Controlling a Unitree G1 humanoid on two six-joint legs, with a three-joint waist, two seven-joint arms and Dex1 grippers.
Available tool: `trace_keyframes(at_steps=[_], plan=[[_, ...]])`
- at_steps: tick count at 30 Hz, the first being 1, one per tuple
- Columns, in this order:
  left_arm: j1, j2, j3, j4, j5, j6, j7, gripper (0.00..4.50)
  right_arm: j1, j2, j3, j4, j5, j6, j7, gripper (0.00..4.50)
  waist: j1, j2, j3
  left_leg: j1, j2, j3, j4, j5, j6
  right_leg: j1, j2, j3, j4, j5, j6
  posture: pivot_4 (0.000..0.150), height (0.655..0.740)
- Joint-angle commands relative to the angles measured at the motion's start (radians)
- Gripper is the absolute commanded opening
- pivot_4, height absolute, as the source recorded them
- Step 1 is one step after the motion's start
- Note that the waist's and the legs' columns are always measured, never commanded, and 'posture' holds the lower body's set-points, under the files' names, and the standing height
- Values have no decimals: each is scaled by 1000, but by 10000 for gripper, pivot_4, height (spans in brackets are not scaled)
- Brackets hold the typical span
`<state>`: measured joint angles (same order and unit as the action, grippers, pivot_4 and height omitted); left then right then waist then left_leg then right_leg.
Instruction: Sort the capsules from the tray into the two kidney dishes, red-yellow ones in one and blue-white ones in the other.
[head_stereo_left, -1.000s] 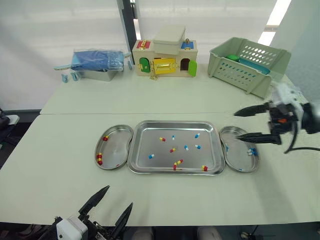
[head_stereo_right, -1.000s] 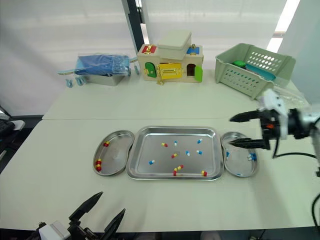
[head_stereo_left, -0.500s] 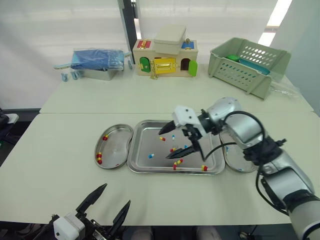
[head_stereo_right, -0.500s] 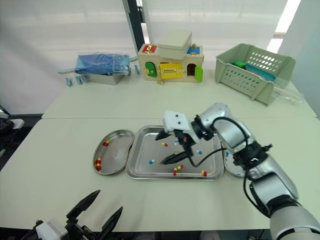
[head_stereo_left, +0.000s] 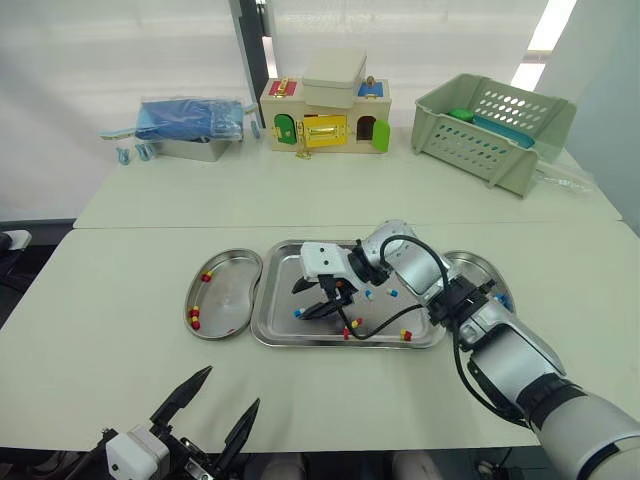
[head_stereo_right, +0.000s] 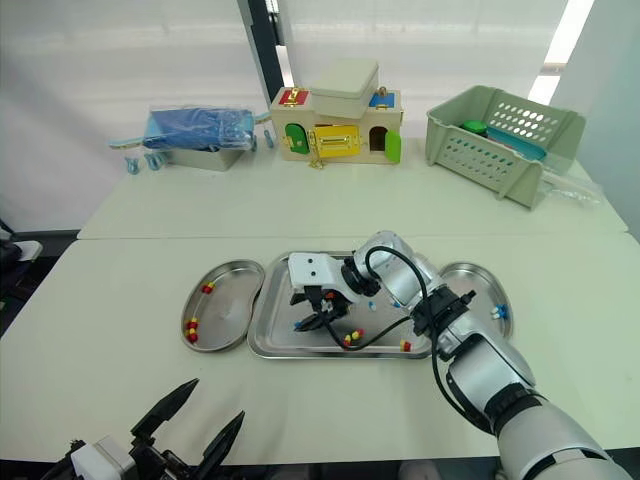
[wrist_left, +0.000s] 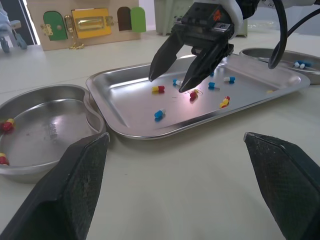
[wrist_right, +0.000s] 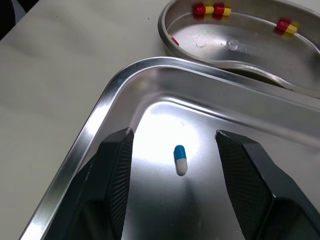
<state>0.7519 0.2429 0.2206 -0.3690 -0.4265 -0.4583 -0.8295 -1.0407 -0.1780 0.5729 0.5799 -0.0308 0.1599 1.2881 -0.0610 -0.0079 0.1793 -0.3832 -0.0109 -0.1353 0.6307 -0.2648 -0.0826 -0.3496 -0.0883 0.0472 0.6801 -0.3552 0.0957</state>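
A steel tray (head_stereo_left: 262, 332) holds several loose capsules, red-yellow (head_stereo_left: 352, 325) and blue-white (head_stereo_left: 394, 294). My right gripper (head_stereo_left: 308, 301) is low over the tray's left part, open, its fingers either side of a blue-white capsule (wrist_right: 180, 160) without touching it. The left kidney dish (head_stereo_left: 228, 298) holds red-yellow capsules (head_stereo_left: 195, 318). The right kidney dish (head_stereo_left: 498, 283), partly hidden behind my right arm, holds blue-white ones (head_stereo_right: 497, 312). My left gripper (head_stereo_left: 225, 395) hangs open at the near table edge, empty.
At the back of the table stand a toy house box (head_stereo_left: 325, 105), a green basket (head_stereo_left: 495, 125) and a blue bag on a metal container (head_stereo_left: 190, 125). Bare table lies in front of the tray.
My right gripper has swung from above the right kidney dish across to the tray's left part and come down around a blue-white capsule. The left gripper has stayed put.
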Motion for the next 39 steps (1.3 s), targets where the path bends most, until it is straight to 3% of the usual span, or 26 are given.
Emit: trace_keyframes(at_steps=[1,15,16,25,33,39], plan=[[1,10,-8,-11,-5,-10,16,45000,-19,32,-10,33,-30,-44,-28,28250,-2,0,0,0,0,0,0,0,0,0,0,0,0,0,0,1500,7400],[20,23,-19,-9,-5,-22,26,45000,-3,94,-1,162,-134,-76,-70,28250,-4,0,0,0,1,0,0,0,0,-1,1,0,0,0,0,1500,7400],[20,24,-19,-7,-5,-24,26,45000,-3,95,-2,166,-138,-77,-74,24047,-4,0,0,0,1,0,0,0,0,-1,1,0,0,0,0,1500,7400],[16,30,-23,9,-5,-32,24,45000,-1,96,-14,167,-151,-88,-65,1262,-5,0,0,0,1,0,0,0,0,-1,1,0,0,0,-1,1500,7400],[14,38,-32,17,-6,-40,13,45000,3,83,-74,103,-80,-42,-17,109,-5,0,0,0,1,0,0,0,0,-1,1,0,0,0,-1,1500,7400],[1,73,-43,-26,-22,-21,-9,45000,90,-60,-189,-218,60,141,76,109,1,0,0,-1,2,0,0,0,0,-1,1,0,0,0,-1,1500,7400]])
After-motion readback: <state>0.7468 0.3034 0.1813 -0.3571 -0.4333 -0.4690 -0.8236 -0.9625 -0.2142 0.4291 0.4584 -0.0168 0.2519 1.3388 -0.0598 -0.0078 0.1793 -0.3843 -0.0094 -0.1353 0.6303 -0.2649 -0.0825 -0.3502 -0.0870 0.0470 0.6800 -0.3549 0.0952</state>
